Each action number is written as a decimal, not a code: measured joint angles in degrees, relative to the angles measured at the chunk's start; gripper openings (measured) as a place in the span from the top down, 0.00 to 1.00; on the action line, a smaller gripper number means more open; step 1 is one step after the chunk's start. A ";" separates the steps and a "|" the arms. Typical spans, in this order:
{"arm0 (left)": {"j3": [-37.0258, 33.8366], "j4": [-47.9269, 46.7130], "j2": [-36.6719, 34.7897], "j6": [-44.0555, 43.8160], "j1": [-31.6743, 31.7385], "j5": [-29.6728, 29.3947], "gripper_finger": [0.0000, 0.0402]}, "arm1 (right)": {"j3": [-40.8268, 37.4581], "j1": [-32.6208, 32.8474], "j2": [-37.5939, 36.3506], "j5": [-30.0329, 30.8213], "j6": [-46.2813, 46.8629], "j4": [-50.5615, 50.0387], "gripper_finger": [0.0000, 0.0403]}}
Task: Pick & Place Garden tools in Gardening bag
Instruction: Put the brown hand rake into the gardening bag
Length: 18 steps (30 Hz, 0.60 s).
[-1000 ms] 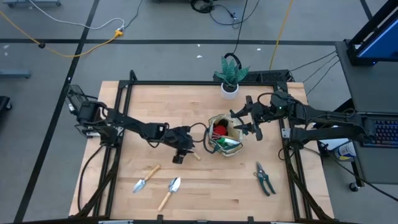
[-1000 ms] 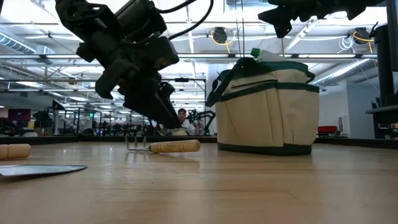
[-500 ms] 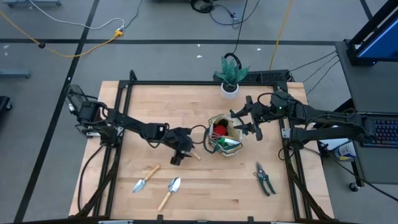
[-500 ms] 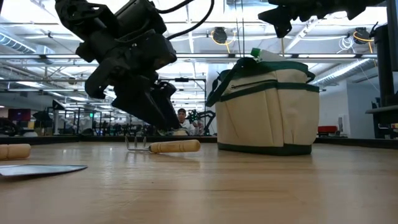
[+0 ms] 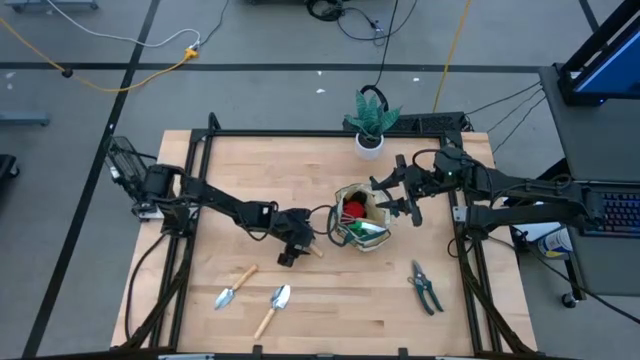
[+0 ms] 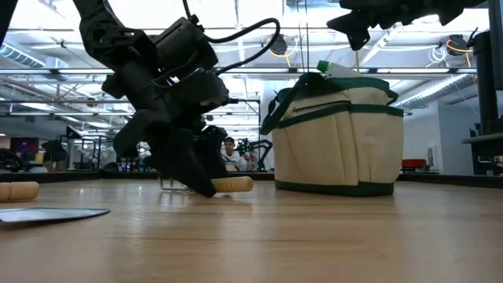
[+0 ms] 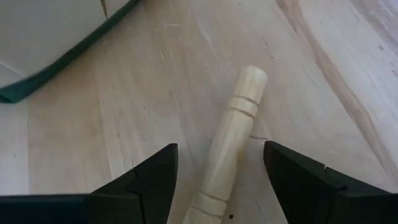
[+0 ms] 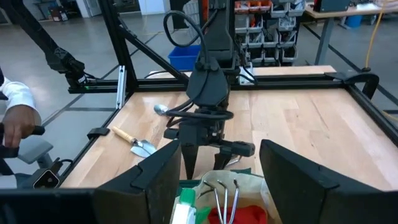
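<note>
My left gripper [image 7: 217,180], fingers spread and grasping nothing, straddles the hand rake [image 7: 227,140] handle beside the gardening bag [image 5: 362,218] mid-table.

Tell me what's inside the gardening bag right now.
Inside the gardening bag, the high view shows a red piece and something green-and-white; metal loops show in the right wrist view. Anything deeper is covered.

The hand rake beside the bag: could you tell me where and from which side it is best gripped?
Grip the rake by its round wooden handle, coming from above with one finger on each side. It lies flat on the table, tines away from the bag. The left end effector is open and already straddles the handle.
</note>
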 joint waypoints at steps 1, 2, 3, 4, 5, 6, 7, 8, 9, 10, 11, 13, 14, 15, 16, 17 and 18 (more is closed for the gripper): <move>0.00 0.00 0.02 -0.19 0.05 0.02 0.39 | 0.00 0.01 0.01 0.01 0.31 -0.27 0.47; 0.00 -0.02 0.02 -0.19 0.05 -0.03 0.39 | -0.02 0.00 0.01 -0.01 0.52 -0.39 0.47; 0.00 0.00 0.04 -0.15 0.03 -0.06 0.39 | -0.21 0.00 0.00 0.03 0.95 0.08 0.47; 0.00 0.08 0.04 -0.09 0.05 -0.06 0.39 | -0.48 0.00 -0.02 0.04 1.19 0.39 0.47; 0.00 0.16 0.06 -0.11 0.05 -0.06 0.39 | -0.81 0.00 -0.02 0.03 1.23 0.36 0.47; 0.00 0.18 0.10 -0.13 0.05 0.09 0.40 | -1.18 0.00 -0.02 0.05 1.23 0.28 0.47; 0.00 0.16 0.11 -0.14 0.07 0.51 0.41 | -1.56 0.00 0.01 0.05 1.24 0.24 0.47; 0.00 0.15 0.13 -0.14 0.07 0.90 0.43 | -1.94 0.00 0.01 0.05 1.24 0.22 0.47; 0.00 0.11 0.14 -0.17 0.07 1.12 0.45 | -2.25 0.00 0.01 0.05 1.24 0.22 0.47; 0.00 0.06 0.15 -0.29 0.07 1.18 0.48 | -2.55 0.00 0.01 0.05 1.26 0.27 0.47; 0.00 0.03 0.15 -0.37 0.03 1.19 0.51 | -2.79 0.00 0.01 0.05 1.23 0.28 0.47; 0.00 -0.01 0.15 -0.40 0.03 1.46 0.56 | -3.11 0.00 0.01 0.07 1.26 0.22 0.47; 0.00 -0.01 0.15 -0.40 0.03 1.61 0.59 | -3.13 0.00 0.01 0.07 1.26 0.22 0.47; 0.00 -0.01 0.17 -0.38 0.03 1.85 0.61 | -3.13 0.00 0.01 0.07 1.25 0.29 0.47; -0.02 -0.08 0.17 -0.42 0.03 2.13 0.63 | -3.13 0.02 0.01 0.07 1.25 0.31 0.47; -0.02 -0.24 0.19 -0.43 0.03 2.33 0.64 | -3.13 0.00 -0.02 0.07 1.25 0.31 0.47; -0.02 -0.51 0.21 -0.45 0.03 2.42 0.65 | -3.13 0.00 -0.02 0.07 1.26 0.30 0.47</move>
